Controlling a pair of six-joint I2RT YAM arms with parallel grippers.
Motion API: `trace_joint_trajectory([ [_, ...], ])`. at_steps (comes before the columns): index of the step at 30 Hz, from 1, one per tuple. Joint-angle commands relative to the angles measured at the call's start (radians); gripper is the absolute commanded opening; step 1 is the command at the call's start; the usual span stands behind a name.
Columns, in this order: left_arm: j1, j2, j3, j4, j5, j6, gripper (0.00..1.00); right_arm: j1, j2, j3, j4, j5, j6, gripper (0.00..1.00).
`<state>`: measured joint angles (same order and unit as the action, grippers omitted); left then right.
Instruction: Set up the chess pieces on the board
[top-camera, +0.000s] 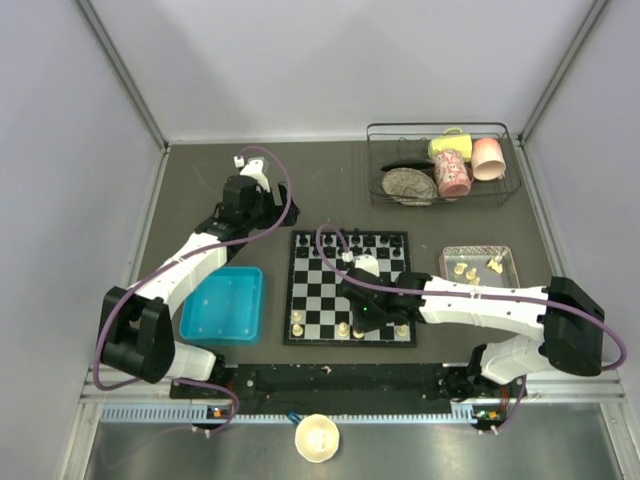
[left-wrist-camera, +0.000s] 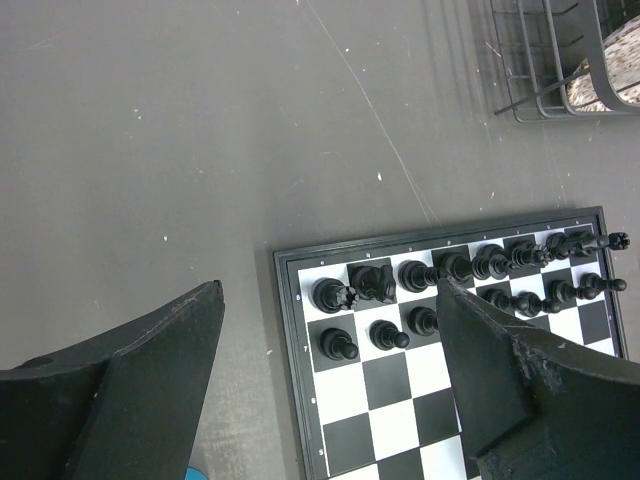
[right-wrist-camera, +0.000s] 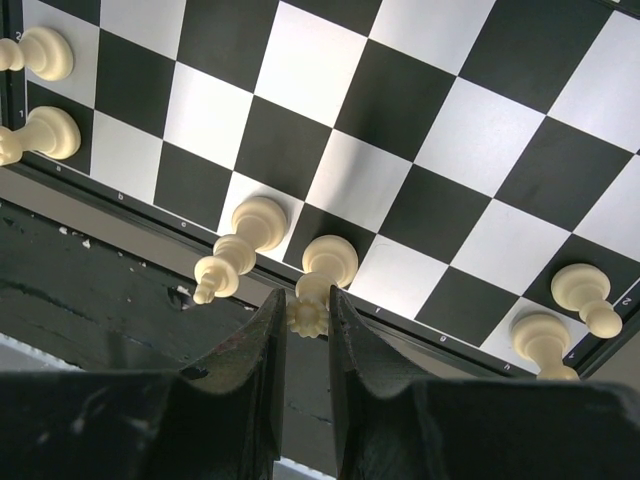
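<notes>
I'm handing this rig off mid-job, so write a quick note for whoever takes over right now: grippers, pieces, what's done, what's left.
Left gripper: open and empty, near the far-left corner of the board.
Right gripper: shut on the top of a crowned piece that stands on the near row, not yet released.
Done: black pieces fill the two far rows. Six cream pieces are on the board, counting the held one, all by the near edge.
Left: a few more lie in the tray to the right of the board. Most near-side squares are bare.
</notes>
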<state>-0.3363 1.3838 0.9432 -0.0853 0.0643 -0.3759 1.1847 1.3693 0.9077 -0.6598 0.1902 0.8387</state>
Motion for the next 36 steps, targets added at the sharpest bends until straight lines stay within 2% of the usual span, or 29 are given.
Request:
trace_joint_trajectory([
  [1, 0.002, -0.011, 0.014, 0.030, 0.011, 0.002, 0.91, 0.013, -0.012, -0.006, 0.037, 0.037, 0.023, 0.00],
  [36, 0.003, -0.005, 0.014, 0.033, 0.017, 0.000, 0.91, 0.013, -0.001, -0.049, 0.055, 0.032, 0.036, 0.01],
])
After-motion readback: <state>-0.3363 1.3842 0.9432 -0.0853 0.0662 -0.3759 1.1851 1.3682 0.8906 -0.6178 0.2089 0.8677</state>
